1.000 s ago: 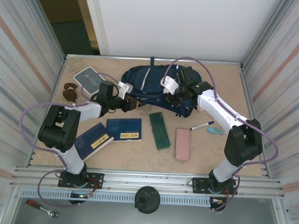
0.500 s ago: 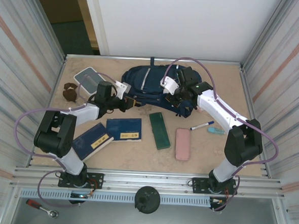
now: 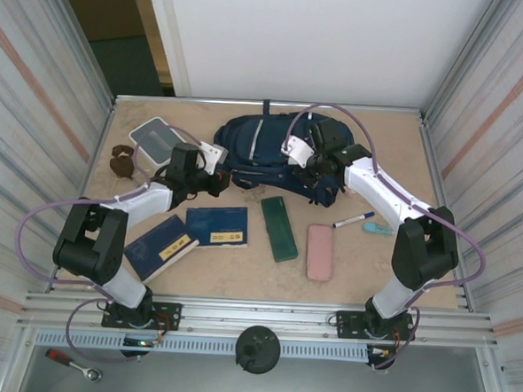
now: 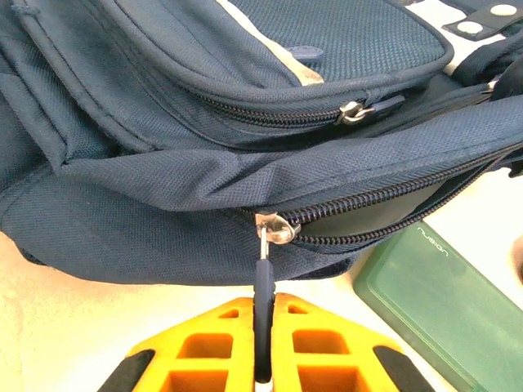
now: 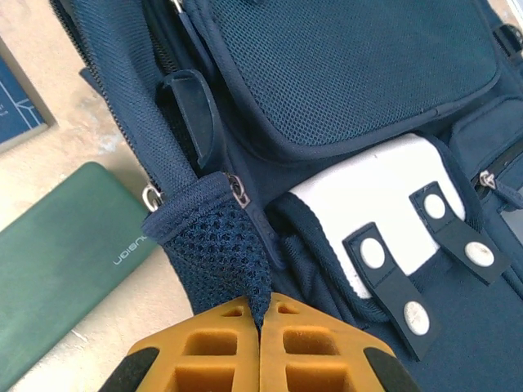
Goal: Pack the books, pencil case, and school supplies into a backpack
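Beige table (image 3: 372,278) between ribbed walls (image 3: 36,102), top view: the backpack (image 3: 265,143) lay at the far middle, with the books (image 3: 217,226), green pencil case (image 3: 279,228) and marker (image 3: 354,220) loose on its near side. Left wrist view: the left gripper (image 4: 263,327) pinched the main zipper pull (image 4: 262,273), so unzipping appeared in hand, next needing a steady pull along the zipper teeth (image 4: 384,192). Right wrist view: the right gripper (image 5: 260,314) clamped a mesh strap (image 5: 214,241), bracing the backpack.

Closed the left gripper (image 4: 262,347) on the zip pull (image 4: 262,278) of the backpack (image 4: 155,204), down from part-open jaws. Swung the left elbow (image 3: 85,243) toward the near-left corner of the bench (image 3: 400,258). Shifted the right gripper (image 3: 309,166) slightly toward the near edge, dragging pinched backpack mesh along.
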{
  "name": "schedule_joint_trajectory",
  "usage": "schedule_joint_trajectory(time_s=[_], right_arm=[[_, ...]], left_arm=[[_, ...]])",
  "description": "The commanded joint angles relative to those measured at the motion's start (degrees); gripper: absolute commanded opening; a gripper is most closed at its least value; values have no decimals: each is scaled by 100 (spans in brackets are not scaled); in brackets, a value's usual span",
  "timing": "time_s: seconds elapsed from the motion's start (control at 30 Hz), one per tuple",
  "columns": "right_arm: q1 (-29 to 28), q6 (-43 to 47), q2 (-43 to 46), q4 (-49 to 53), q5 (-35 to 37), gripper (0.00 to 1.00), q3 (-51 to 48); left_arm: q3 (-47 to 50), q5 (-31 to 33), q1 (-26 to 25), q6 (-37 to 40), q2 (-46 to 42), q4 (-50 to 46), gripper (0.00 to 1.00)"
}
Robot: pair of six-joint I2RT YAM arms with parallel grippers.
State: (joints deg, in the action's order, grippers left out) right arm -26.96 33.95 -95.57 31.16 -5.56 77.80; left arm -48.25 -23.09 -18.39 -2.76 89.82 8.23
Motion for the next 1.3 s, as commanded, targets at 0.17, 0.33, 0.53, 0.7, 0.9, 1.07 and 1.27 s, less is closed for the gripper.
schedule_joint_trajectory(time_s=[0.17, 0.33, 0.53, 0.7, 0.9, 1.07, 1.27], right_arm=[[154, 18, -57, -13, 438, 13, 16], [149, -221, 11, 50, 301, 32, 58], [-65, -1031, 298, -465, -1064, 52, -115], [-550, -1308, -211, -975, -1176, 64, -52], [-694, -1463, -853, -1314, -1233, 60, 120], [-747, -1748, -1157, -1554, -1638, 59, 131], [-775, -1893, -1419, -1592, -1587, 40, 172]], left_arm=[[-163, -546, -48, 136, 245, -66, 0], [-157, -518, -103, -142, 196, -103, 0], [-150, -430, -353, -298, 58, -124, 0], [-188, -385, -472, -343, 28, -170, 0], [-144, -328, -501, -390, -69, -215, 0], [-105, -302, -507, -396, -105, -184, 0], [-88, -272, -507, -390, -96, -177, 0]])
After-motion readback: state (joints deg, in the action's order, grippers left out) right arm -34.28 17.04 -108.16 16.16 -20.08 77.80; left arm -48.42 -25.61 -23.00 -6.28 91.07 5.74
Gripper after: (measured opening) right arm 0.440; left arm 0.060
